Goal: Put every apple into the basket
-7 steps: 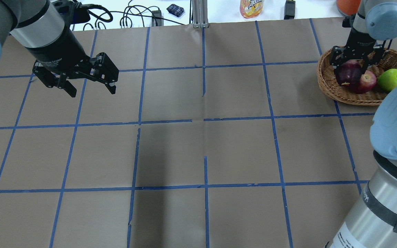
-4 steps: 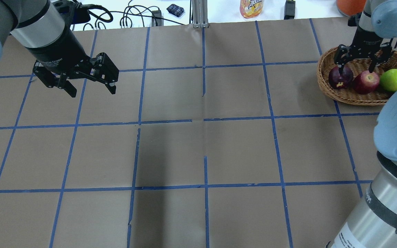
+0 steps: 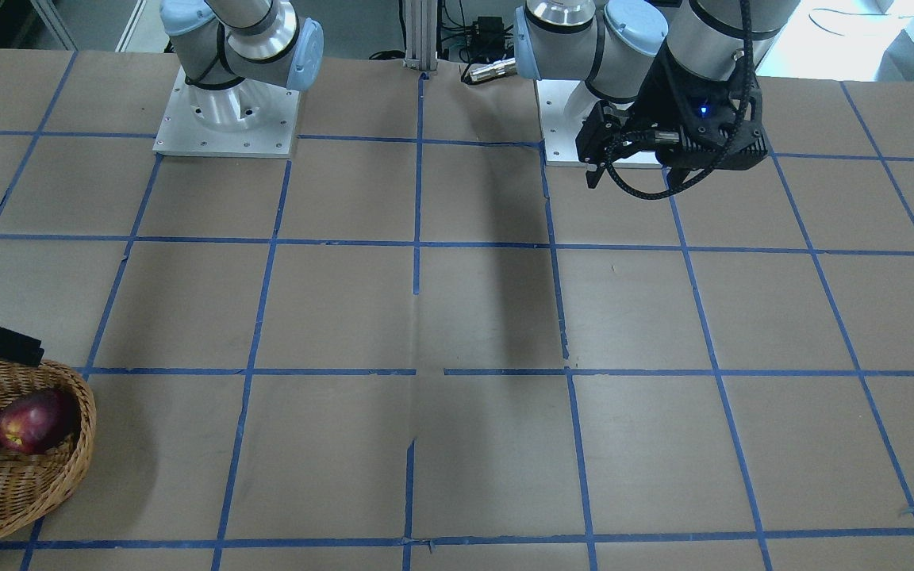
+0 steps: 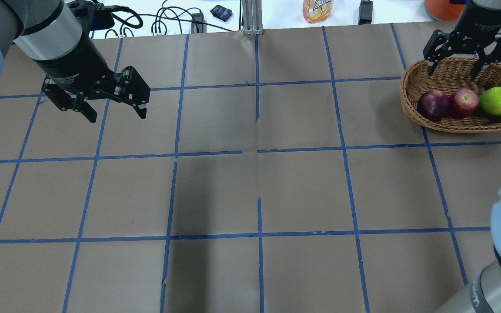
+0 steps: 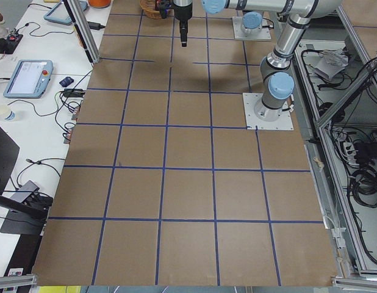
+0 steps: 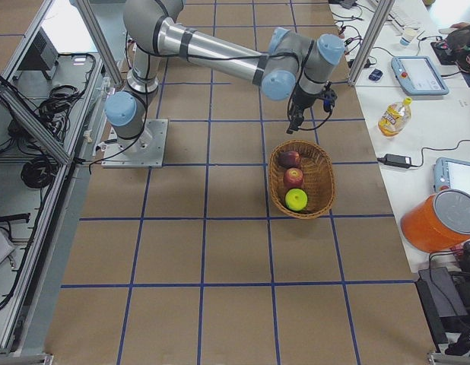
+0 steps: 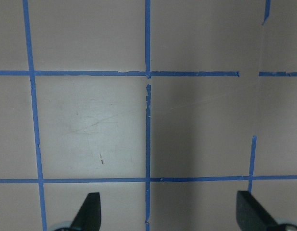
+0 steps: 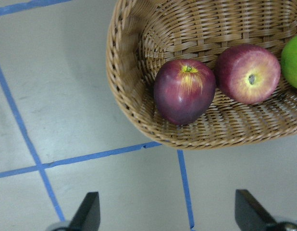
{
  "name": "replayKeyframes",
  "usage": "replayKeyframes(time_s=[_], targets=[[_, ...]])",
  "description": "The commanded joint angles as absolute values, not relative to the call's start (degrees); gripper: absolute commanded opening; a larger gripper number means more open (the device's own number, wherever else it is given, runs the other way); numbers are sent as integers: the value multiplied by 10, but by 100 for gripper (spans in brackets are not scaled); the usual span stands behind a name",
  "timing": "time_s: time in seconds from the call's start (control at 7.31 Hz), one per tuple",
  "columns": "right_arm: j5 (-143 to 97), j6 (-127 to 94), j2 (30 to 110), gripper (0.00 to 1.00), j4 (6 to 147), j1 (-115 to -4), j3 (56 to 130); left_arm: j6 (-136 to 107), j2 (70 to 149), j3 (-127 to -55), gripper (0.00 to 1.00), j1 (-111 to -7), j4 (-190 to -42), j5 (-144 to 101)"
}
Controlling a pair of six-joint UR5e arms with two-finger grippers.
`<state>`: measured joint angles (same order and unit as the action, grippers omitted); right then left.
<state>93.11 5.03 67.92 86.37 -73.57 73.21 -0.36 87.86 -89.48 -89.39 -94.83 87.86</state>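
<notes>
The wicker basket stands at the table's far right. In it lie the maroon apple, the red apple and the green apple, side by side. My right gripper is open and empty, raised over the basket's far rim. Its wrist view shows the maroon apple, the red apple and the basket's rim below spread fingertips. My left gripper is open and empty above the bare table at the far left.
Beyond the table's far edge are a yellow drink bottle, cables and an orange container. An aluminium post stands at the far middle edge. Blue tape lines grid the brown table.
My right gripper let go of the maroon apple, which now rests in the basket beside the red one. The gripper rose and drew back over the far rim. The left arm has not moved.
</notes>
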Motion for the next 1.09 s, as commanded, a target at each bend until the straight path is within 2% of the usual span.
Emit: replayKeyframes(time_s=[0.0, 0.27, 0.68, 0.96], targets=[[916, -43, 751, 100, 819, -802, 735, -4, 878, -896, 100, -894, -948, 877], [917, -86, 813, 100, 815, -882, 776, -4, 878, -896, 100, -894, -948, 878], [919, -71, 947, 100, 851, -897, 943, -4, 875, -903, 100, -894, -947, 882], [913, -65, 951, 100, 874, -890, 951, -2, 884, -899, 100, -903, -947, 882]])
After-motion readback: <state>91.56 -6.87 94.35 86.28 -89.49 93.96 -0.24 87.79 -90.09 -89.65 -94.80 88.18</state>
